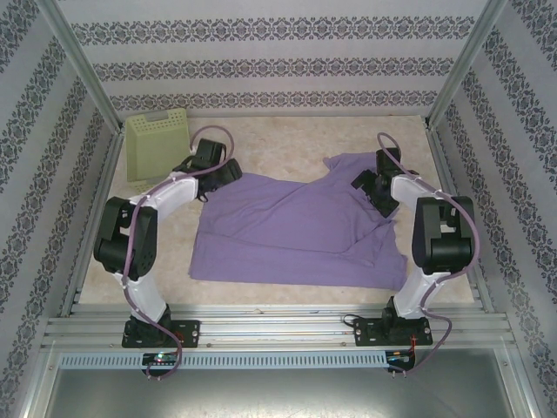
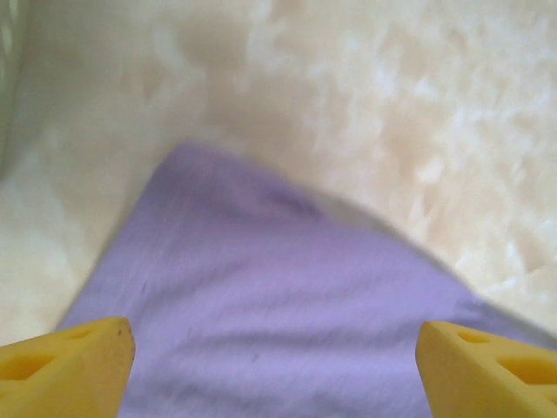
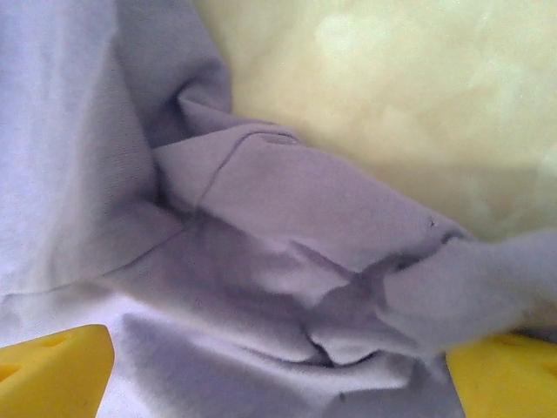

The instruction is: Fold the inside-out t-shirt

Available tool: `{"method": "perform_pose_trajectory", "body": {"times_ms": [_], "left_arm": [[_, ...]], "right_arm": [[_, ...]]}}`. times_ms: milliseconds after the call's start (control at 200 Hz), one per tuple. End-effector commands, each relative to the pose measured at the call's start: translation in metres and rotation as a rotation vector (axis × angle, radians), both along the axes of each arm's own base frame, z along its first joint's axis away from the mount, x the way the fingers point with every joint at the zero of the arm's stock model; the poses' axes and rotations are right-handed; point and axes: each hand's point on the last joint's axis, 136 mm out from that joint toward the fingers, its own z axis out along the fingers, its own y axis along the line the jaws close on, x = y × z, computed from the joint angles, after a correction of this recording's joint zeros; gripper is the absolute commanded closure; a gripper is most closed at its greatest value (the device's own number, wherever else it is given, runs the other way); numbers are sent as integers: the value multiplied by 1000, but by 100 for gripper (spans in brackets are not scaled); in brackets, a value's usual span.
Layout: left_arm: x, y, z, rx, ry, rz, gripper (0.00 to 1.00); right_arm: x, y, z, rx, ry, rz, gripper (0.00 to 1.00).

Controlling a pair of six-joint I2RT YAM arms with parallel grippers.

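The inside-out t-shirt (image 1: 296, 231) is lavender-purple and lies spread across the middle of the table, with rumpled folds at its far right. My left gripper (image 1: 226, 176) hovers over the shirt's far left corner. In the left wrist view that corner (image 2: 261, 287) lies flat under the left gripper (image 2: 277, 374), whose yellow fingertips (image 2: 70, 366) stand wide apart, open. My right gripper (image 1: 367, 188) is over the bunched far right part. In the right wrist view the right gripper (image 3: 278, 374) is open above creased fabric (image 3: 287, 261), with nothing pinched.
A pale green basket (image 1: 158, 139) leans at the far left corner, just behind the left arm. Bare mottled tabletop (image 1: 287, 139) runs behind the shirt. Patterned walls and metal frame posts close in the sides.
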Motion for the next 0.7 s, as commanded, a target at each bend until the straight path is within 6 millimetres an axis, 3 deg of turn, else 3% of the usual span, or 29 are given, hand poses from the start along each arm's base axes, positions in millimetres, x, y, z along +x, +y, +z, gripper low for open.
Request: {"method": "perform_pose_trajectory", "body": {"times_ms": [0, 205, 450, 694], "left_arm": [[8, 12, -13, 134, 73, 5, 16], [31, 13, -24, 194, 103, 18, 17], [50, 19, -50, 290, 163, 18, 22], [59, 21, -71, 333, 203, 10, 28]], "right_arm": [[0, 12, 35, -79, -56, 95, 2], [-12, 28, 62, -103, -110, 169, 2], [-31, 38, 80, -103, -163, 225, 2], [-25, 33, 99, -147, -183, 255, 2]]}}
